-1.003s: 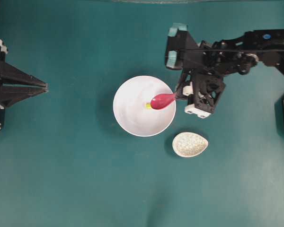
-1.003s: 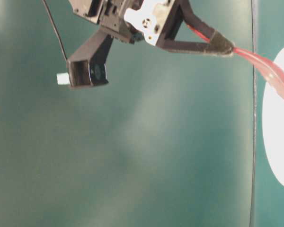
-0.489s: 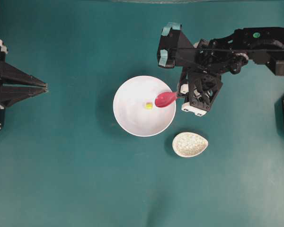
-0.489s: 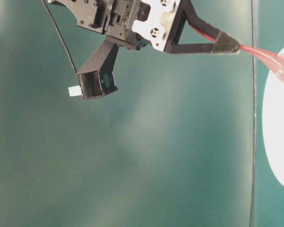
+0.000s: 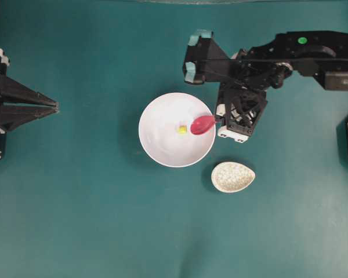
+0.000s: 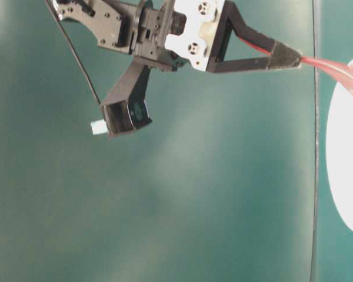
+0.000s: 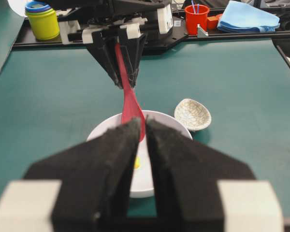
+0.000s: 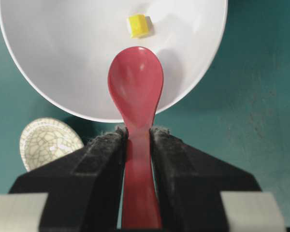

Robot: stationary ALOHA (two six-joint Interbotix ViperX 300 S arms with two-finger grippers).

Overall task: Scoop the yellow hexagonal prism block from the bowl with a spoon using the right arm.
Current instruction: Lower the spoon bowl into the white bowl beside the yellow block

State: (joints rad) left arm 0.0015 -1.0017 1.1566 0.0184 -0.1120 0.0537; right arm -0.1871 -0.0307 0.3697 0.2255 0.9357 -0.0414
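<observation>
Yellow hexagonal prism block (image 8: 138,25) sits loose on the inner floor of the white bowl (image 8: 48,58), just past the tip of the spoon (image 8: 135,82) and a touch to one side of its line; small gap between the two, not touching. In the overhead view the block (image 5: 182,129) lies just ahead of the right gripper (image 5: 219,119), with the spoon scoop (image 5: 202,124) between them. Scoop is empty, hanging over the bowl's near inner wall.

Right gripper (image 8: 137,140) is clamped on the spoon's handle, pads pressed to both sides, handle running back between the jaws. Left gripper (image 7: 142,145) is parked well away on the far side of the bowl, jaws nearly together with a thin slit and nothing in it.

Risks, my read: block is tiny and off the spoon's centreline, so a straight push could nudge it along the bowl floor instead of loading it. A steep scoop angle would likely bulldoze it toward the far wall. Handle is glossy and held by only two pads, so pressing the tip against the bowl could twist the spoon in the grip. Pushing down on the near wall could slide or tip the bowl.

Room: bowl interior ahead of the gripper is open past the block. Speckled spoon rest (image 5: 232,176) sits close beside the gripper, just off the bowl's rim, so side swings that way are tight. Green table (image 5: 93,220) is open elsewhere.
</observation>
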